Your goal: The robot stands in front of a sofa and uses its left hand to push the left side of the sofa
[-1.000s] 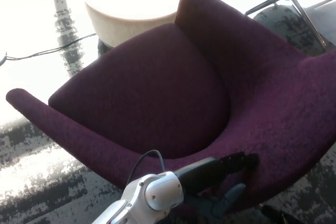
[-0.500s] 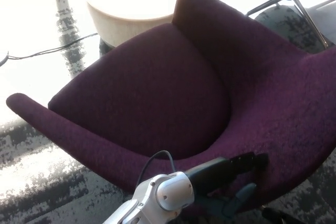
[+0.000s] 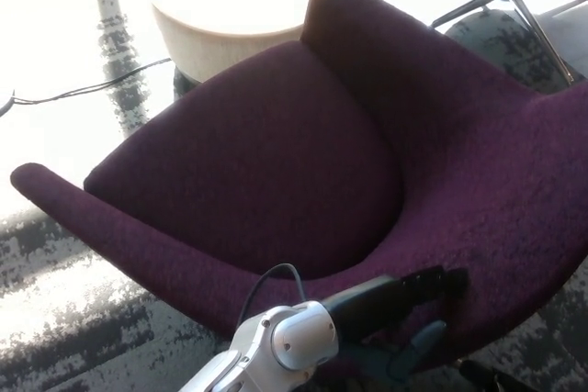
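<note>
Big dark-purple cloth sofa (image 3: 303,153) w/ a curved arm rail fills most of the view, seat tipped toward bottom left. Near arm rail runs from far left down to bottom centre.

Left hand (image 3: 404,319), black w/ a silver wrist, pressed against the outer side of that rail, low in the picture. One black finger (image 3: 439,280) lies flat along the cloth; a grey-blue finger (image 3: 424,339) points out lower down. Fingers spread apart, wrapped on nothing, just flat contact. Right hand not in view.

Step in hand, prob.: the push itself, hand on the sofa's side and leaning in. Next move likely needs a steady shove from the arm, hand kept flat so it can't slide off the round cloth edge.

Behind the sofa: round cream stool or table (image 3: 234,2), close to the seat's far edge. Thin black cable (image 3: 92,89) on the bright floor at left. Grey speckled carpet (image 3: 83,328) below. Metal chair legs (image 3: 528,6) top right.
</note>
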Robot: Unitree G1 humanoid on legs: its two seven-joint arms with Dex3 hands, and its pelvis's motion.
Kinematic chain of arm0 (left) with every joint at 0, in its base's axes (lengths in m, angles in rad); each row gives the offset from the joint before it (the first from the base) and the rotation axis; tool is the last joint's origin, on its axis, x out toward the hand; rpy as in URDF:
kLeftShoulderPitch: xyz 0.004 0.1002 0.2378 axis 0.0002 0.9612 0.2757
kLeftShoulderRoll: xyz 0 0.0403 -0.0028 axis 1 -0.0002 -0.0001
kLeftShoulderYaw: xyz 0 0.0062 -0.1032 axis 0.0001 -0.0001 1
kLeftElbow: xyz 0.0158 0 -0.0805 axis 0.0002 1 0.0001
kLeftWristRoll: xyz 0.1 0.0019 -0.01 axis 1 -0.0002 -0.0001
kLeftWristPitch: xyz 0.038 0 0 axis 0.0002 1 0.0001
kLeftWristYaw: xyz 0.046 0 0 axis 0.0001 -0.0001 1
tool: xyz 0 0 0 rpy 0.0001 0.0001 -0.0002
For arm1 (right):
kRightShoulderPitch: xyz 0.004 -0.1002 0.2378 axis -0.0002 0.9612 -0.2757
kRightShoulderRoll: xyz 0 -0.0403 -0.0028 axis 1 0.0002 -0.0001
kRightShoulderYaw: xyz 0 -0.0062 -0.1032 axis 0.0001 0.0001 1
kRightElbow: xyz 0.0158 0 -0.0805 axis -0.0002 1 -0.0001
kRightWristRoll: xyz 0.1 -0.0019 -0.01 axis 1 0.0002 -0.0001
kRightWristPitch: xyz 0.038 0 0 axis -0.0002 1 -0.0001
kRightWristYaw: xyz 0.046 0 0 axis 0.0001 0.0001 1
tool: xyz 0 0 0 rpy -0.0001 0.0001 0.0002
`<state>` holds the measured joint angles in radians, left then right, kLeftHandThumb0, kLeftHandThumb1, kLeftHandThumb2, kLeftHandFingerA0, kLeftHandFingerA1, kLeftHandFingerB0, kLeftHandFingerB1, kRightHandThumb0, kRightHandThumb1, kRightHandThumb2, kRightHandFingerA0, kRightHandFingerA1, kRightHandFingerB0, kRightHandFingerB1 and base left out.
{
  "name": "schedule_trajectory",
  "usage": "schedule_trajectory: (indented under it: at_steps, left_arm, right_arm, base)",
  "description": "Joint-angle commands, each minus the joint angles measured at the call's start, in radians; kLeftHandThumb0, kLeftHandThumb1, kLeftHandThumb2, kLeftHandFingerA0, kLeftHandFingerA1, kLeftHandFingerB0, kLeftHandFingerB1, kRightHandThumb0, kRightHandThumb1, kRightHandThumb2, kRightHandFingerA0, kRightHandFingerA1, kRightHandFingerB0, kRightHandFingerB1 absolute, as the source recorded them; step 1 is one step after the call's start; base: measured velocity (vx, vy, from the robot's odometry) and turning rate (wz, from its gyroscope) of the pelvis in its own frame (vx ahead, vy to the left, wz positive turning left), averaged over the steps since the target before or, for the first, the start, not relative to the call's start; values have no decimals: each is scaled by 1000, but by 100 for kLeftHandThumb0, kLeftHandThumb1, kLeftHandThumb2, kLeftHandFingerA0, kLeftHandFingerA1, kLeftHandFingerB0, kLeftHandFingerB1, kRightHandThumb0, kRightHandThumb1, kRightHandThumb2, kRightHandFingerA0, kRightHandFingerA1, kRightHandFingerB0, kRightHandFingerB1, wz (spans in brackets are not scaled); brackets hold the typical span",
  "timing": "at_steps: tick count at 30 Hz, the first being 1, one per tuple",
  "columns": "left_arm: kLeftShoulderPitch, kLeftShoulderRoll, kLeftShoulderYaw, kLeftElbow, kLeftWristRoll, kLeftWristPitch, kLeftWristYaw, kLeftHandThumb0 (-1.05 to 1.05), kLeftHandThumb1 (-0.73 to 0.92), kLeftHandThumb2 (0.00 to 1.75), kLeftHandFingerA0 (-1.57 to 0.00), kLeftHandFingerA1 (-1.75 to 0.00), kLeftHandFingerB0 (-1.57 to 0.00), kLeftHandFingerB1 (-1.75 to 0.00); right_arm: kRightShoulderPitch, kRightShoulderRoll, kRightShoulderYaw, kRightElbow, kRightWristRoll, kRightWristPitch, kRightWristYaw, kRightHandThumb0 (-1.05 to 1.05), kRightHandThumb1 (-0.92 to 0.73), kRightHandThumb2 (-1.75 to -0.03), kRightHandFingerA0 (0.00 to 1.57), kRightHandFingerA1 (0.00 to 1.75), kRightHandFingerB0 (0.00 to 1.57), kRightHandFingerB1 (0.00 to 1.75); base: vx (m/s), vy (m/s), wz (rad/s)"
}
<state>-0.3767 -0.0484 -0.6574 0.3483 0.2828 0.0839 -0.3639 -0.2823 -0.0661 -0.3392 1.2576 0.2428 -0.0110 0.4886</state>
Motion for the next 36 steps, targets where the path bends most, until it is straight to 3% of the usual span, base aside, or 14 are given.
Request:
schedule_trajectory:
  at_steps: [1,3,4,5,9,10,11,13,14,17,23,30,36]
  left_arm:
    - [35,1,-23,-20,-36,-38,-90,-87,92,129,0,-12,0,-14]
    - [35,2,-23,-21,-36,-38,-90,-87,92,129,0,-12,0,-14]
    - [50,39,17,-23,-59,-60,-94,-86,89,128,0,-14,-3,-16]
    - [60,58,37,-28,-70,-58,-100,-88,89,128,0,-12,-1,-15]
    - [78,72,65,-29,-80,-64,-102,-84,87,126,0,-16,-5,-18]
    - [89,97,97,-13,-100,-81,-112,-83,86,125,0,-18,-5,-18]
    - [102,115,120,-11,-108,-79,-113,-91,86,125,0,-13,-2,-17]
    - [111,127,139,-14,-106,-68,-111,-91,86,125,0,-13,-2,-17]
    - [115,135,149,-17,-111,-67,-117,-89,86,124,0,-13,-2,-17]
    - [124,143,185,-8,-136,-72,-129,-86,79,119,0,-15,-7,-20]
    - [139,196,246,1,-139,-88,-142,-89,86,123,0,-12,-2,-18]
    - [145,252,313,59,-174,-167,-167,-82,80,120,0,-19,-9,-22]
    - [134,305,383,140,-197,-237,-184,-84,80,121,0,-19,-5,-19]
  right_arm:
    - [3,-13,-10,6,9,14,0,-56,-35,-155,52,137,33,114]
    - [3,-13,-11,6,8,14,0,-56,-35,-155,52,137,33,114]
    - [0,-11,-26,10,24,28,-6,-61,-22,-145,28,130,22,119]
    - [1,-9,-35,12,31,34,-7,-68,-32,-130,43,107,40,101]
    - [2,-6,-51,13,32,41,-8,-66,-30,-135,43,111,40,105]
    - [2,-6,-47,12,24,41,-16,-61,-22,-143,32,135,23,121]
    - [3,-6,-47,12,22,42,-19,-67,-30,-133,47,114,40,104]
    - [3,-7,-51,11,25,42,-17,-67,-30,-133,47,114,40,104]
    - [3,-8,-51,10,25,42,-14,-62,-25,-136,27,139,22,126]
    - [1,-7,-51,10,25,43,-12,-63,-26,-134,32,144,23,128]
    - [4,-8,-50,10,25,40,-11,-62,-25,-136,31,142,22,125]
    - [3,-8,-56,8,35,52,-11,-62,-23,-136,30,143,25,129]
    - [4,-9,-48,6,23,38,-13,-65,-25,-134,34,142,24,127]
  base:
    - [0,0,0]
    - [0,0,0]
    - [0,0,0]
    - [0,0,0]
    - [0,0,0]
    - [0,0,0]
    - [0,0,0]
    - [0,0,0]
    - [0,0,0]
    - [0,0,0]
    - [0,0,0]
    - [0,0,0]
    - [0,0,0]
